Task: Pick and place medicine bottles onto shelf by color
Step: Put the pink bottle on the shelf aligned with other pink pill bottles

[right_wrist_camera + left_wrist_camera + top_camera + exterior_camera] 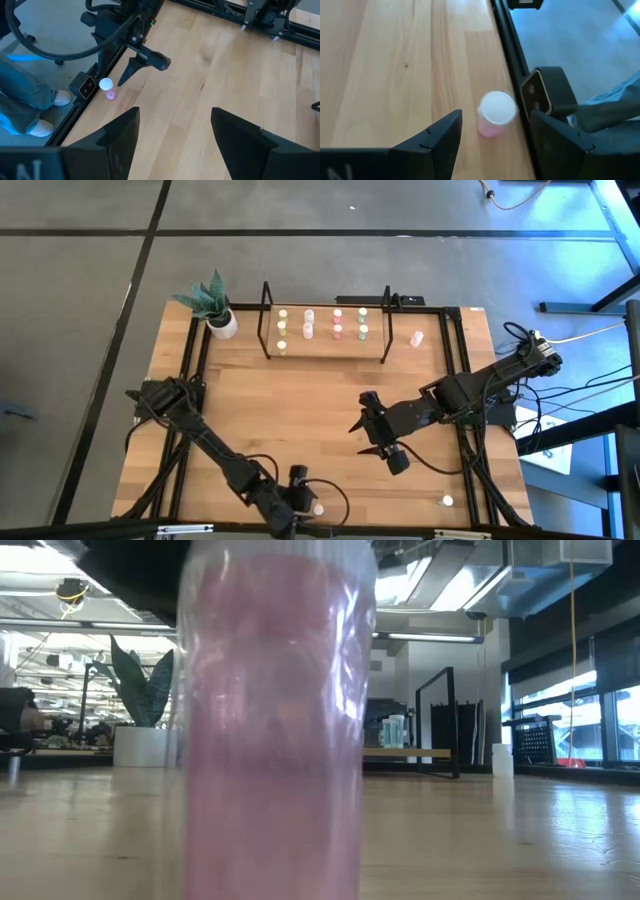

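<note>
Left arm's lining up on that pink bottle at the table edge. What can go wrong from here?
1. The pink bottle stands right beside the black frame rail at the table's edge; a nudge from the open left gripper might tip it or roll it off.
2. One of the fingers sits over the rail and may catch it while closing.
3. The right gripper hovers mid-table, on the likely path to the shelf.

Roughly eleven medicine bottles (309,331), one shelf (325,348), one plant (212,302).
</note>
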Robot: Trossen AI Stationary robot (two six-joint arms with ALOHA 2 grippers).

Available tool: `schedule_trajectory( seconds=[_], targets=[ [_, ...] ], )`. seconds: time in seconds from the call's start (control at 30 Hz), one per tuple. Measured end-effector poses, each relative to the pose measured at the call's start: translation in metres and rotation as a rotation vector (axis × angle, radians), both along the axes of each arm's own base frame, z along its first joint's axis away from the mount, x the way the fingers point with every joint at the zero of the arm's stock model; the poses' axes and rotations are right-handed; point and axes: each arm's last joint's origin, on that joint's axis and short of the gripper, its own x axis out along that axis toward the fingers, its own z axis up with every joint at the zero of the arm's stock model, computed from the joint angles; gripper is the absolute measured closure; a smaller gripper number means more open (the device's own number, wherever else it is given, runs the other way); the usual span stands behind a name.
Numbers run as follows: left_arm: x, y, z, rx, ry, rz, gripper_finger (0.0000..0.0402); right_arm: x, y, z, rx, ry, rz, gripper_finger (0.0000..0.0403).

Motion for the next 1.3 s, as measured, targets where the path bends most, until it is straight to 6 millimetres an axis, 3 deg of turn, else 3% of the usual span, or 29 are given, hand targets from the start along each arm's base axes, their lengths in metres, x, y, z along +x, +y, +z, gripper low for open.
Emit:
schedule_trajectory(
  seconds=[0.3, 0.67, 1.3],
  targets=[
    [0.008, 0.009, -0.002, 0.016, -0.003, 0.022, 0.0174, 0.000, 0.000, 0.000, 0.000, 0.001, 0.001, 0.0155],
    [0.001, -0.003, 0.000, -0.019, -0.018, -0.005, 0.0173, 0.000, 0.000, 0.000, 0.001, 0.000, 0.001, 0.0155],
    [0.001, -0.003, -0.008, 0.003, 0.003, -0.012, 0.0172, 0.000, 0.000, 0.000, 0.001, -0.001, 0.000, 0.0155]
  ],
)
